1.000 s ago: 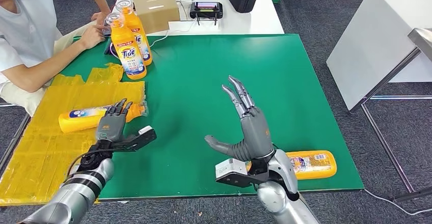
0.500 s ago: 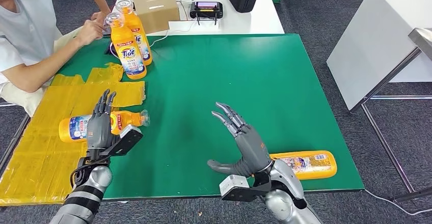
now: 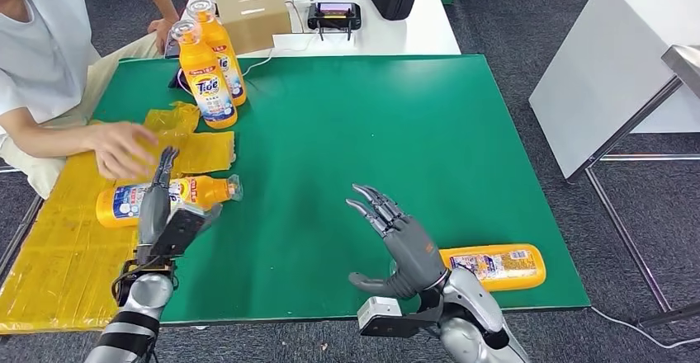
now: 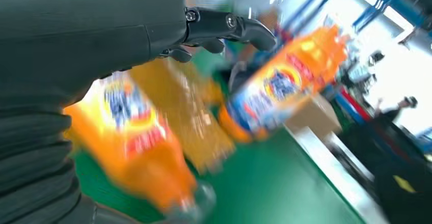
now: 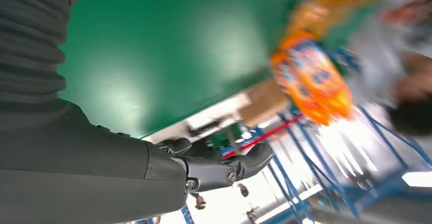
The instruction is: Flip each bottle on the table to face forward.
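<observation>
green table, yellow sheet left; white table behind, possibly adjoining.

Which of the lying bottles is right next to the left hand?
The bottle lying on the yellow sheet, cap pointing right, just beyond the left hand. The other lying bottle sits at the table's near right edge, by the right hand.

Left hand pulls back off the lying bottle, empty, fingers straight. Right hand sinks lower (still spread wide). A person's hand reaches in above that bottle.
</observation>
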Robot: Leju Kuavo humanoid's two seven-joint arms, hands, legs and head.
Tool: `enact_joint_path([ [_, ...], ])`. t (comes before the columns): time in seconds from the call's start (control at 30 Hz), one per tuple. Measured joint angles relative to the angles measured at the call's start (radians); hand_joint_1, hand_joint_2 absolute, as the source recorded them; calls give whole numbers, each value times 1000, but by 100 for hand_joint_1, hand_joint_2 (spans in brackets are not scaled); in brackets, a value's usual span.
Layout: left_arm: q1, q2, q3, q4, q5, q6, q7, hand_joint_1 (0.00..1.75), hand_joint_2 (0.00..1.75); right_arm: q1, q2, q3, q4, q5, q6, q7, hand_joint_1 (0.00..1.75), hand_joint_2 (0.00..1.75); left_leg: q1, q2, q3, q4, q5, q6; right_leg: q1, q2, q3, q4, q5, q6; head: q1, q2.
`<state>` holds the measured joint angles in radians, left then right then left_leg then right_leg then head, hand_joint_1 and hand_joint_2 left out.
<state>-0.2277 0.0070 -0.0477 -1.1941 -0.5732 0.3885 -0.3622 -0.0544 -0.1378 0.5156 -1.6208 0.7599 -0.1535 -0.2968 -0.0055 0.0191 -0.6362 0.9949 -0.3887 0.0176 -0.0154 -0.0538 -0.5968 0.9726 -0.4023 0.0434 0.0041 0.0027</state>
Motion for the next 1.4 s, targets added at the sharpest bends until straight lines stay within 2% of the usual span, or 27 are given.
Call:
enact_joint_path([
  [0.1,41,-10,6,-84,104,-85,-1,0,175,24,-36,-10,14,82,-16,44,0,175,-1,0,-1,0,0,0,-1,0,0,0,0,0,0,0],
  [0.4,111,-29,11,-228,293,-229,2,0,175,71,-93,-91,76,246,-66,160,0,175,-1,0,0,0,-1,0,-1,0,0,-1,0,0,0,0],
  [0.93,131,-50,10,-259,320,-234,1,0,175,78,-125,-189,189,370,-79,263,0,175,-1,0,0,0,-1,0,-1,0,0,-1,0,0,0,0],
  [1.4,132,-57,-2,-259,320,-235,1,0,175,75,-152,-233,258,373,-58,275,0,175,-1,0,0,0,-1,0,-1,0,0,-1,0,0,0,0],
])
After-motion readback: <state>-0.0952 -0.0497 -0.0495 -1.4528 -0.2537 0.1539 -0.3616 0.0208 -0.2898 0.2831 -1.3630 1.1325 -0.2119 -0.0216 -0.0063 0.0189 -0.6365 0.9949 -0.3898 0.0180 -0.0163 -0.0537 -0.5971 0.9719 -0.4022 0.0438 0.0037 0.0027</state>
